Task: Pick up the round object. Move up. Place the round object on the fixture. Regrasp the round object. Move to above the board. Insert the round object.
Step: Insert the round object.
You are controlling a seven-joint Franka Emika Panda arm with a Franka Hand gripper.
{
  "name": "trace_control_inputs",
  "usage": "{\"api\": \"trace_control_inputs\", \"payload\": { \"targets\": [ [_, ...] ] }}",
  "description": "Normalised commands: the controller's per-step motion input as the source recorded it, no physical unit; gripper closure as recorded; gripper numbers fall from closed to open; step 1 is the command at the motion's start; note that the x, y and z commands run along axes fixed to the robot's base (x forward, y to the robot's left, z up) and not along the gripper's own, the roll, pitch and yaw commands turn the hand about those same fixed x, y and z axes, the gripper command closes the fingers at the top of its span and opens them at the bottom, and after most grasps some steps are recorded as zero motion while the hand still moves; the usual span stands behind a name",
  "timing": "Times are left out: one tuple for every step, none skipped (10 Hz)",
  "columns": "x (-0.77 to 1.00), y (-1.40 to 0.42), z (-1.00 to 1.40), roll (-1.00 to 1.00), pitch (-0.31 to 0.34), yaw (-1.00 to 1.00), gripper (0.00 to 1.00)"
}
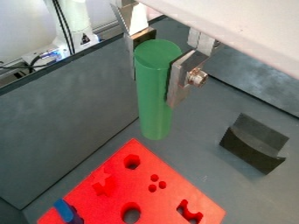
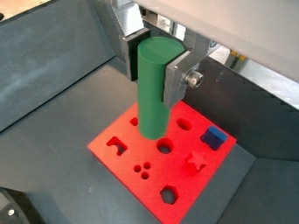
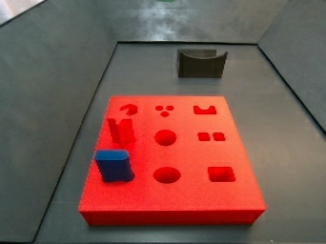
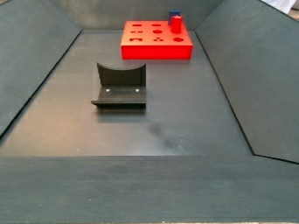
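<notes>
My gripper (image 1: pixel 153 61) is shut on the round object (image 1: pixel 155 92), a smooth green cylinder peg, gripped near its upper end and hanging down between the silver fingers (image 1: pixel 179 79); it shows in both wrist views (image 2: pixel 158 83). It hangs well above the floor, over the edge of the red board (image 2: pixel 170 166). The board with its cut-out holes also shows in both side views (image 3: pixel 173 157) (image 4: pixel 156 39). The fixture (image 3: pixel 200 62) (image 4: pixel 121 86), a dark notched block, stands empty on the floor apart from the board (image 1: pixel 254 142). The gripper is out of view in both side views.
A blue block (image 3: pixel 113 164) stands upright on the board near one corner (image 4: pixel 177 19) (image 2: pixel 212 137). Dark sloping walls (image 3: pixel 64 57) enclose the grey floor (image 4: pixel 152 122).
</notes>
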Motion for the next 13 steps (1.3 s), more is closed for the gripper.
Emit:
{"api": "trace_control_inputs", "payload": {
  "targets": [
    [0.19,-0.76,-1.00,0.00,0.000,0.00,1.00],
    [0.10,-0.70,-1.00,0.00,-0.020,0.00,1.00],
    [0.03,-0.61,-1.00,0.00,-0.020,0.00,1.00],
    [0.00,-0.38,-1.00,0.00,-0.014,0.00,1.00],
    [0.03,-0.02,-1.00,-0.07,0.000,0.00,1.00],
    [0.06,0.09,-0.88,-0.15,-0.013,0.00,1.00],
    [0.16,0.16,-0.89,-0.14,0.000,-0.02,1.00],
    [0.23,0.00,-0.56,-0.27,-0.047,-0.07,1.00],
    [0.19,0.00,-0.48,-0.30,-0.147,-0.16,1.00],
    [0.04,0.00,-0.65,-0.23,-0.124,-0.10,1.00],
    [0.03,0.02,-0.72,-0.15,-0.091,-0.08,1.00],
    [-0.01,0.02,-0.58,-0.03,-0.083,0.00,1.00],
    [-0.13,0.00,-0.45,-0.08,-0.111,0.00,1.00]
  ]
}}
